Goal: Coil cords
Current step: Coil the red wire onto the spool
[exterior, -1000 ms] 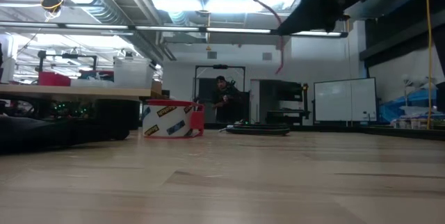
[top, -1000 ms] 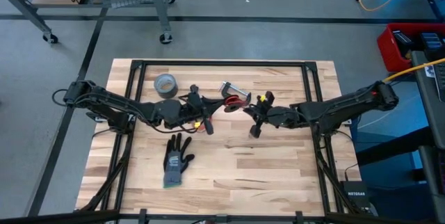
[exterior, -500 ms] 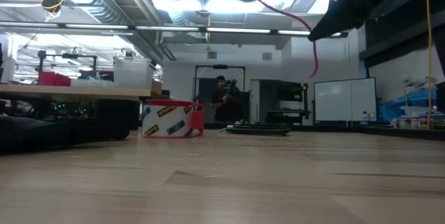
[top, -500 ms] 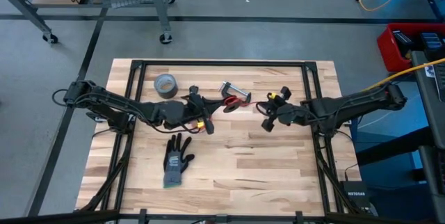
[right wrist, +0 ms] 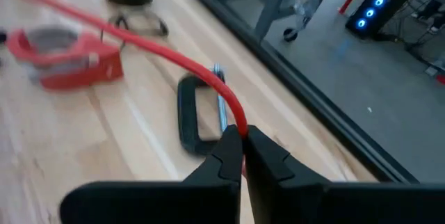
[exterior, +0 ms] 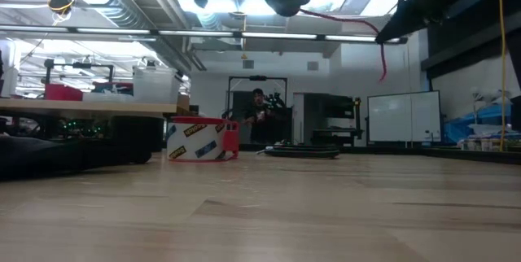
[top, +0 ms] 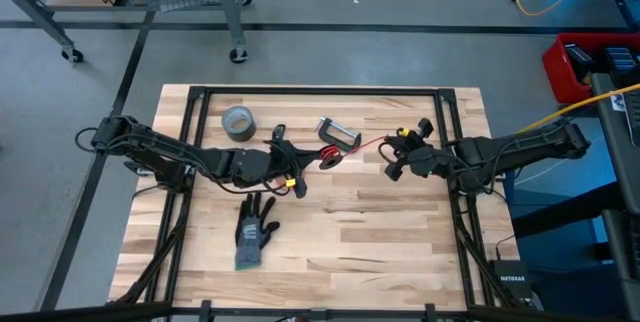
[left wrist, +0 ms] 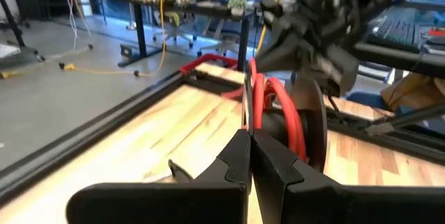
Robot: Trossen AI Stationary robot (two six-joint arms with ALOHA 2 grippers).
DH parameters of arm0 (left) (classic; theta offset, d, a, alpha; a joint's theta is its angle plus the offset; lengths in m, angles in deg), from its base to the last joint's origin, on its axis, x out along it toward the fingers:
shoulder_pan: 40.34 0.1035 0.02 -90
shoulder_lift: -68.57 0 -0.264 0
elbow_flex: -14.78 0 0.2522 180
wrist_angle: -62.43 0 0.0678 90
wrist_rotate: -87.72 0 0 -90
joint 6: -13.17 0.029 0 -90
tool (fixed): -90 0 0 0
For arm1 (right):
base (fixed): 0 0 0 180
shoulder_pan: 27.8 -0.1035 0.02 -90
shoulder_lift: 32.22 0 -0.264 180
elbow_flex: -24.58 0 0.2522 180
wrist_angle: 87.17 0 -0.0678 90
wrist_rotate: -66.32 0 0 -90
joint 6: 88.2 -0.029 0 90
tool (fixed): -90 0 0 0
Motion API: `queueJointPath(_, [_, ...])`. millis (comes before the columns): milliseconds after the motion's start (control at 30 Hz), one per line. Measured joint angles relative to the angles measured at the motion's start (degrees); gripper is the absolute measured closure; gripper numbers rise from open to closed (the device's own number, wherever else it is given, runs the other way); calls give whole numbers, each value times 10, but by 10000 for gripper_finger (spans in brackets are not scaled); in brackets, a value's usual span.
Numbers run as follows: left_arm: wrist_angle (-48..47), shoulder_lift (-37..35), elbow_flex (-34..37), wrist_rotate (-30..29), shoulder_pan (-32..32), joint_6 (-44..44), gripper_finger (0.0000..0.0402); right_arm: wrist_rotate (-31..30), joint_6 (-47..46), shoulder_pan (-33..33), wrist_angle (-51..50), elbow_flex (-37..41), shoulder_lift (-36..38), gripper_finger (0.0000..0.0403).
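Cord — the red cord [top: 362, 144] — stretches taut above the table's [top: 340, 232] far half between both grippers: left gripper [top: 297, 162] clamped on its coiled end, right gripper [top: 392, 158] pinched shut on the other — near a black clamp [right wrist: 198, 110].

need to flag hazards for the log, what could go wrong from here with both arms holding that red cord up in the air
1. The red cord runs stretched between the shut left gripper and the shut right gripper, well above the table; more pull could slip it from one grip.
2. The loops at the left gripper are wound on a black spool and could spring open.
3. A metal clamp lies below the cord; the dangling end could snag it if lowered.
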Motion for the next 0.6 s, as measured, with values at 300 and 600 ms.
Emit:
queueJointPath(300, [-35,5,0,13,0,-56,401,21,24,0,164,0,4,394])
queueJointPath(600, [-30,25,0,13,1,-63,401,115,50,0,301,0,-36,394])
